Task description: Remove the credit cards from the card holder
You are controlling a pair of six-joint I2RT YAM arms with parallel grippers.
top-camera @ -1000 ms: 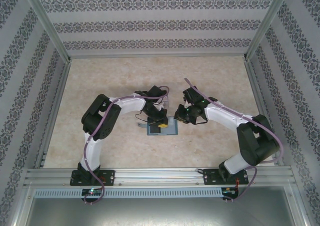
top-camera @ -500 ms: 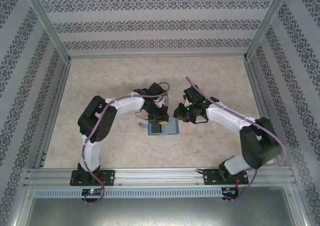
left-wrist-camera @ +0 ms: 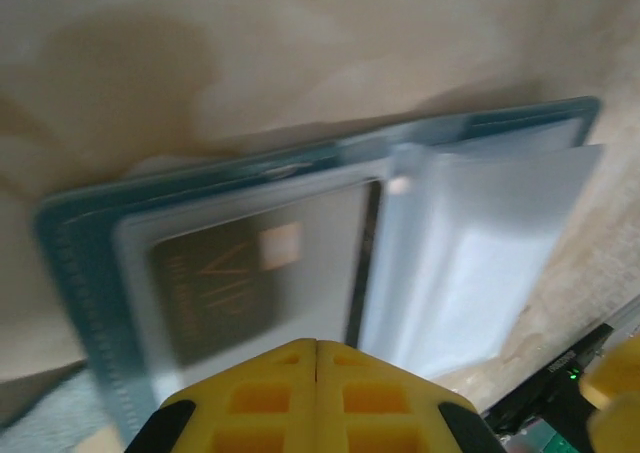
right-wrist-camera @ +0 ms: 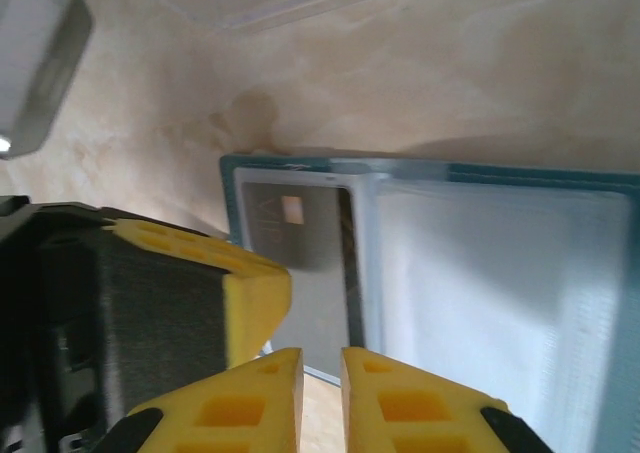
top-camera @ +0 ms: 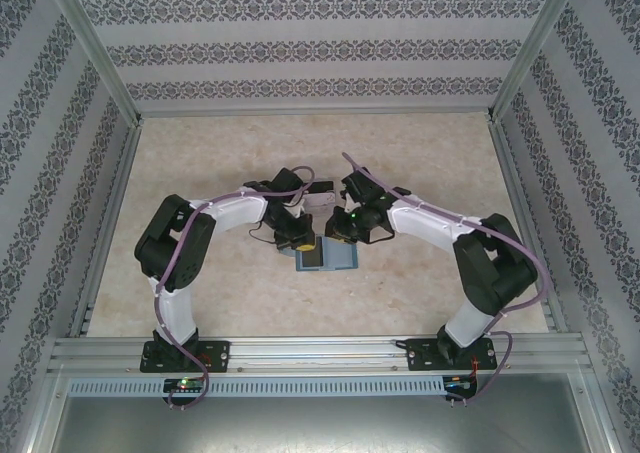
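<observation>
Currently card holder (left-wrist-camera: 70,243) lies open on desk (top-camera: 420,163), dark card (left-wrist-camera: 250,283) in one pocket. Left hand (left-wrist-camera: 316,368) pressed together; right hand (right-wrist-camera: 320,373) slightly parted, empty.

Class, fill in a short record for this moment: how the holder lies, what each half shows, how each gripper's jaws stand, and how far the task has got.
holder: teal folding card holder, lying open on the beige mottled table
left half: dark rectangular card marked VIP, under a clear pocket
right half: pale whitish sleeve; contents cannot be told
left gripper: jaws shut, nothing between, at the holder's far left corner
right gripper: jaws a narrow gap apart, nothing seen between
progress: dark card not yet out
</observation>
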